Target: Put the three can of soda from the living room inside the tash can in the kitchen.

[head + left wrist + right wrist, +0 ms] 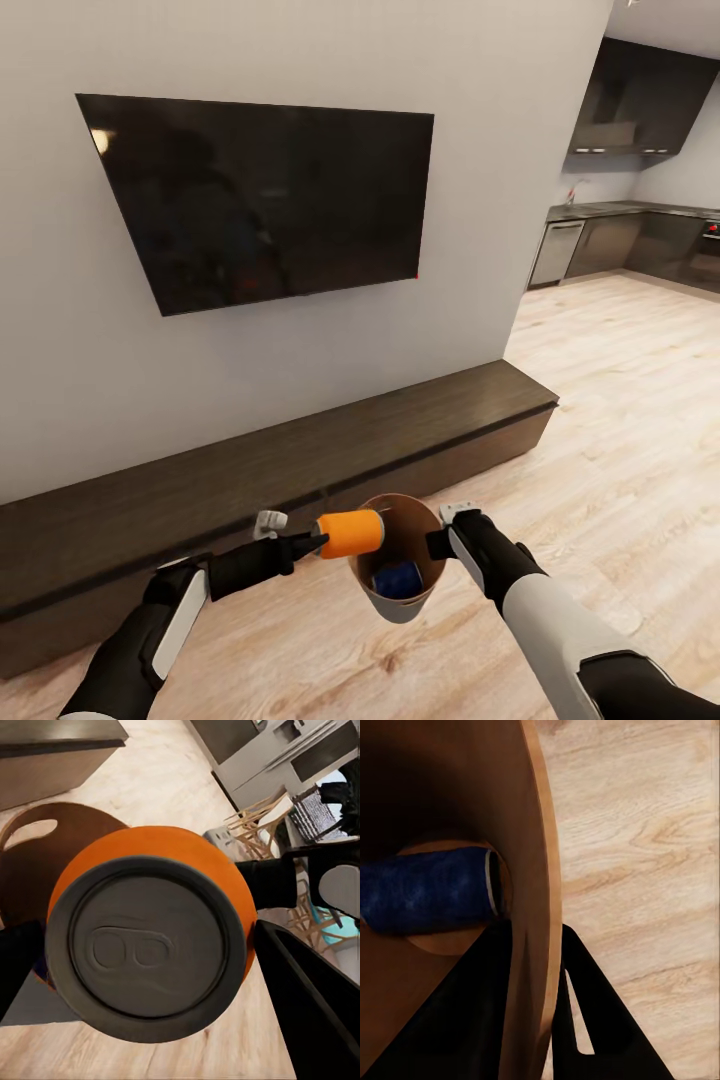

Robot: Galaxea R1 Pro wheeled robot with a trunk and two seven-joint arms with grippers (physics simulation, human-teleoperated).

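Hidden and cut-off parts

The orange soda can hides most of the trash can; picture edges crop the blue can.

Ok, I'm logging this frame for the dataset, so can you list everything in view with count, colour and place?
orange soda can: one, bright orange with a grey top, held sideways at the bucket's rim.
blue soda can: one, dark blue, lying on its side at the bottom of the bucket.
bucket: one, pale grey outside, orange-brown inside, held above the floor.
television: one, black, on the grey wall.
low cabinet: one, dark wood, along the wall under the television.
floor: pale planks.
kitchen cabinets: dark grey, far right background.
left gripper: black, jaws shut on the orange can.
right gripper: black, jaws clamped on the bucket's wall.
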